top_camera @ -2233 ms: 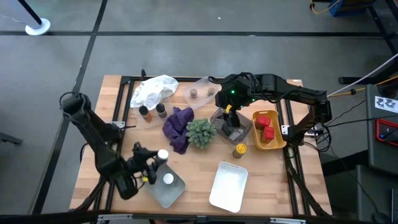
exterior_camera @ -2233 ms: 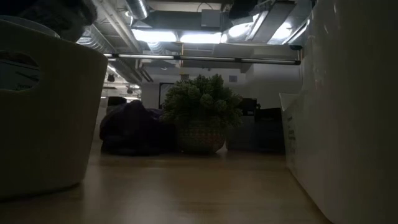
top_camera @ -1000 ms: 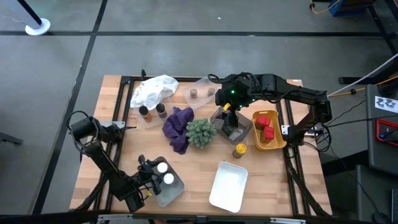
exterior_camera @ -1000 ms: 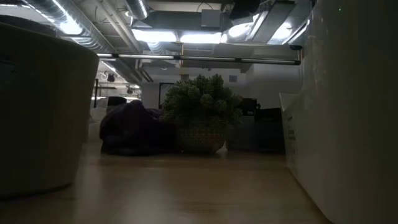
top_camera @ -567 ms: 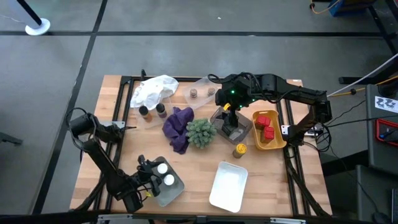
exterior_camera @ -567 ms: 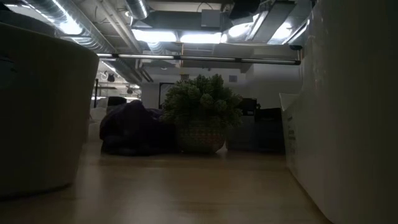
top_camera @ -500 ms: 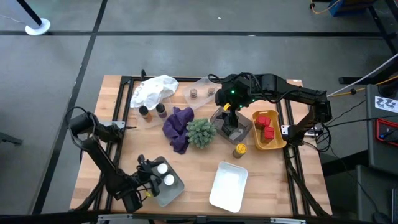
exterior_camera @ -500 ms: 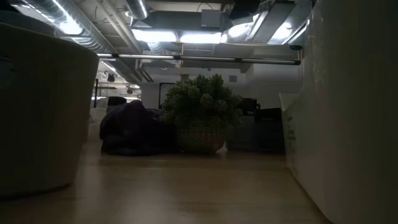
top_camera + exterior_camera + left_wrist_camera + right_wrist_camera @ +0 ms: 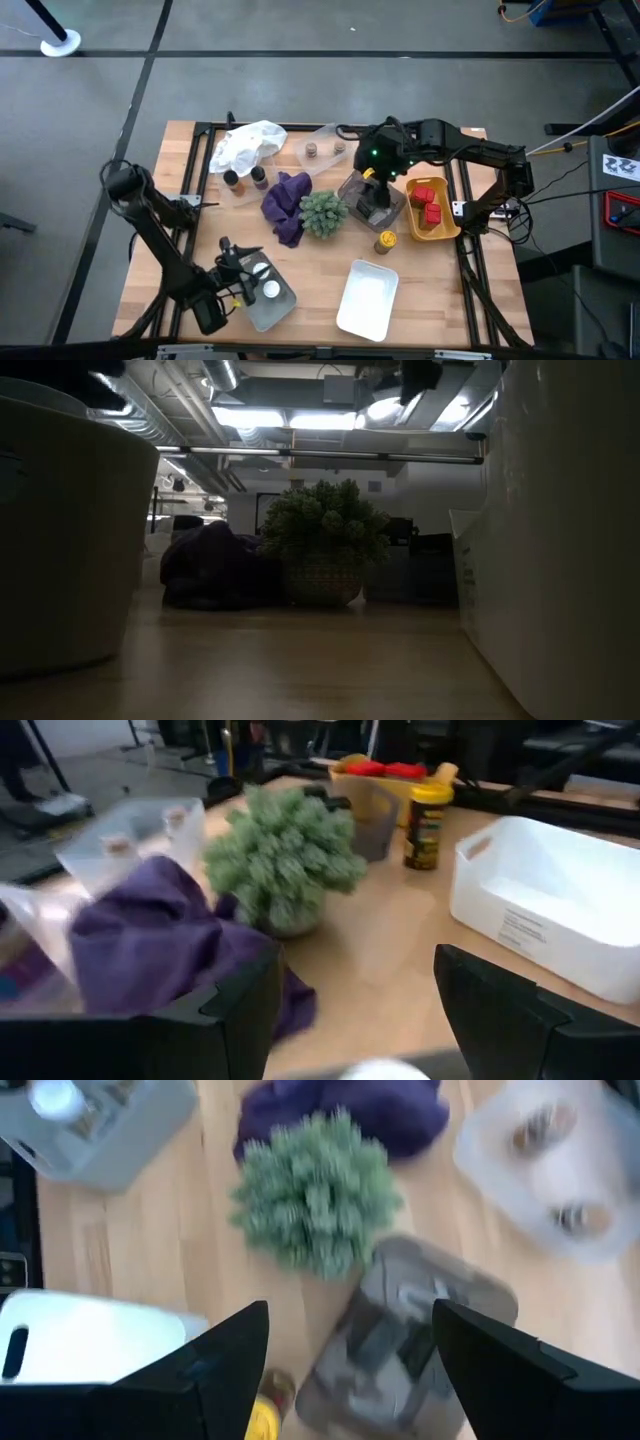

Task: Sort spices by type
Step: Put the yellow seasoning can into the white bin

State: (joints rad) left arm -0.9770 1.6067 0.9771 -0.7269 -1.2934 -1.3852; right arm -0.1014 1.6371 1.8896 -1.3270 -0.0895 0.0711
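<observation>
Two white-capped jars [image 9: 260,268] [image 9: 270,290] stand in a grey tray [image 9: 280,308] near the table's near-left corner. My left gripper [image 9: 238,268] [image 9: 355,970] hangs open just left of them, holding nothing; a white cap [image 9: 380,1070] shows blurred below it. My right gripper [image 9: 372,185] [image 9: 350,1315] is open above a dark bin [image 9: 362,205] [image 9: 400,1330] with dark jars. Red tins lie in a yellow bin [image 9: 428,207]. A yellow jar [image 9: 386,241] [image 9: 425,820] stands on the table. Two brown-capped jars sit in a clear tray [image 9: 325,148]; two more jars [image 9: 232,180] [image 9: 260,178] stand farther left.
A spiky green plant [image 9: 323,212] [image 9: 325,540] and a purple cloth [image 9: 288,205] [image 9: 160,940] sit mid-table. A white bin [image 9: 368,298] [image 9: 560,910] stands near the near edge, and a crumpled white bag [image 9: 248,143] lies far left. Bare wood shows between the grey tray and the white bin.
My left gripper has sunk a little over the grey tray, still open, and its arm's elbow has swung toward the far edge. My right gripper has shifted slightly over the dark bin. The jars have kept their places.
</observation>
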